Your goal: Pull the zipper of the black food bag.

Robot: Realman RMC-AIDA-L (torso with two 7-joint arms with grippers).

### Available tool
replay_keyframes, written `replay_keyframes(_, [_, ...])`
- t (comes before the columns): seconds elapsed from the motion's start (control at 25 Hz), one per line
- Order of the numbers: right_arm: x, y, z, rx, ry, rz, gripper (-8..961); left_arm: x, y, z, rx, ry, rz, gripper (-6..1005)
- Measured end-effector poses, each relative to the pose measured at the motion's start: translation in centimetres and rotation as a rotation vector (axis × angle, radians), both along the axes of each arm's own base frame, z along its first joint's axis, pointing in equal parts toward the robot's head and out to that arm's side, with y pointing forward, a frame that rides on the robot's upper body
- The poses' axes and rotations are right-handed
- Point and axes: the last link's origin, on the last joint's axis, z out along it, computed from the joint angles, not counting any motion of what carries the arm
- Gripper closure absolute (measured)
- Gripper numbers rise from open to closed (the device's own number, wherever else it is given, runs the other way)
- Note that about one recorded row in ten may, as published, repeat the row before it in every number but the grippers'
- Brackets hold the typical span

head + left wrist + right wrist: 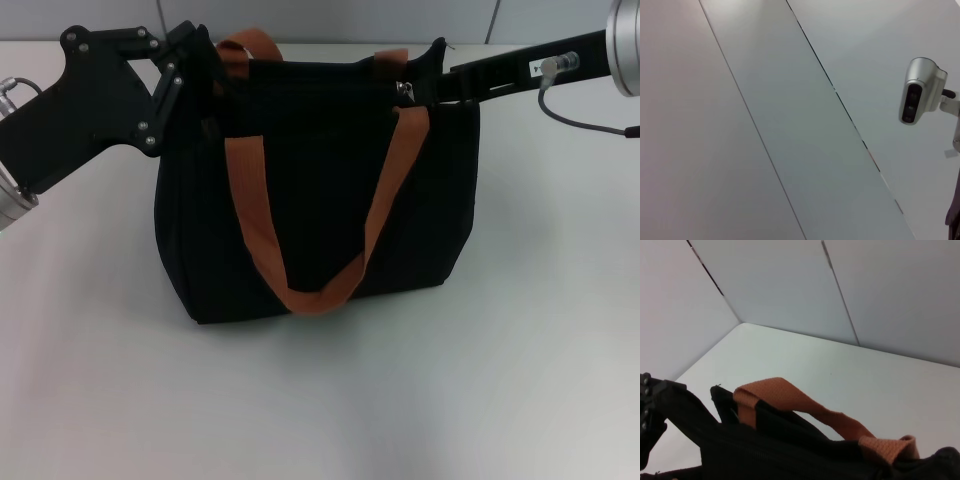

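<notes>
Rust-orange front handle [300, 230] hangs in a loop down the near face of the black food bag [320, 200], which stands upright at the middle of the white table [500, 380]. The bag's long axis runs 9 to 3 o'clock, mouth up, and the zipper track along its top edge follows that same line. Further back, the zipper [405, 91] shows as a small silver tab near the 3 o'clock end, just at the tip of the right gripper [425, 88]; whether its fingers are closed on the tab I cannot tell. The left gripper [195, 60] sits at the 9 o'clock top corner, apparently bracing it (grip also unclear). A likely risk: if that brace slips, the soft bag may drag or tip along the pull instead of unzipping.
</notes>
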Motion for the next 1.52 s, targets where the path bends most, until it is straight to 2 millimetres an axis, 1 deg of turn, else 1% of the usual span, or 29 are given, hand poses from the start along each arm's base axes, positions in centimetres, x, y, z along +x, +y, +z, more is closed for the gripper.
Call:
replay_keyframes(0.24, [-0.2,0.0,0.1,0.0,0.015,0.012,956,0.0,0.0,0.0,0.0,-0.001,-0.002,970])
replay_keyframes(0.36, [-0.4,0.0,0.5,0.007,0.067,0.026,957,0.0,0.0,0.0,-0.001,-0.002,-0.004,971])
replay_keyframes(0.52, [0.5,0.1,0.8,-0.008,0.152,0.022,958,0.0,-0.1,0.0,-0.001,-0.003,-0.004,971])
replay_keyframes(0.68, [0.9,0.1,1.3,0.007,0.177,0.04,868,0.0,-0.1,0.0,-0.001,-0.003,-0.004,970])
replay_keyframes(0.72, [1.2,0.0,1.9,0.025,0.214,0.062,846,0.0,-0.1,0.0,-0.001,-0.003,-0.004,970])
replay_keyframes(0.76, [1.2,0.0,1.9,0.025,0.214,0.062,823,0.0,-0.1,0.0,-0.001,-0.003,-0.004,970])
replay_keyframes(0.8, [1.4,-0.3,2.5,0.042,0.266,0.108,801,0.0,-0.2,0.0,-0.001,-0.003,-0.003,970])
replay_keyframes(0.88, [1.5,-0.5,2.6,0.045,0.29,0.139,670,0.0,-0.2,0.0,-0.002,-0.004,-0.003,971])
replay_keyframes(0.92, [2.1,-1.2,2.9,0.042,0.365,0.235,605,0.0,-0.2,0.0,-0.004,-0.005,-0.004,971])
replay_keyframes(0.96, [2.1,-1.2,2.9,0.042,0.365,0.235,578,0.0,-0.2,0.0,-0.004,-0.005,-0.004,968])
replay_keyframes(1.0, [2.4,-1.5,3.0,0.044,0.401,0.283,551,0.0,-0.2,-0.1,-0.005,-0.005,-0.003,964])
replay_keyframes(1.08, [3.5,-2.4,3.2,0.035,0.482,0.393,498,0.0,-0.3,-0.1,-0.011,-0.007,-0.002,958])
replay_keyframes(1.12, [4.7,-3.5,3.2,0.027,0.538,0.498,471,-0.1,-0.3,-0.1,-0.015,-0.008,-0.002,954])
replay_keyframes(1.16, [5.4,-4.1,3.1,0.021,0.564,0.548,444,-0.1,-0.3,-0.2,-0.017,-0.008,0.0,951])
replay_keyframes(1.2, [6.9,-5.2,2.7,0.021,0.594,0.623,418,-0.1,-0.3,-0.2,-0.02,-0.008,0.005,947])
replay_keyframes(1.28, [8.2,-6.2,2.2,0.03,0.596,0.689,364,-0.2,-0.3,-0.3,-0.024,-0.008,0.011,941])
replay_keyframes(1.32, [8.2,-6.2,2.2,0.03,0.596,0.689,340,-0.2,-0.3,-0.3,-0.024,-0.008,0.011,937])
replay_keyframes(1.36, [9.5,-7.1,1.6,0.033,0.565,0.73,316,-0.3,-0.4,-0.3,-0.025,-0.008,0.013,934])
replay_keyframes(1.4, [9.5,-7.1,1.6,0.033,0.565,0.73,291,-0.3,-0.4,-0.3,-0.026,-0.007,0.016,931])
replay_keyframes(1.44, [10.1,-7.5,1.2,0.031,0.544,0.749,267,-0.4,-0.4,-0.3,-0.026,-0.006,0.019,927])
replay_keyframes(1.48, [11.3,-8.4,0.3,0.025,0.5,0.786,243,-0.5,-0.4,-0.3,-0.026,-0.004,0.023,924])
replay_keyframes(1.52, [11.3,-8.4,0.3,0.025,0.5,0.786,243,-0.5,-0.4,-0.3,-0.026,-0.004,0.023,921])
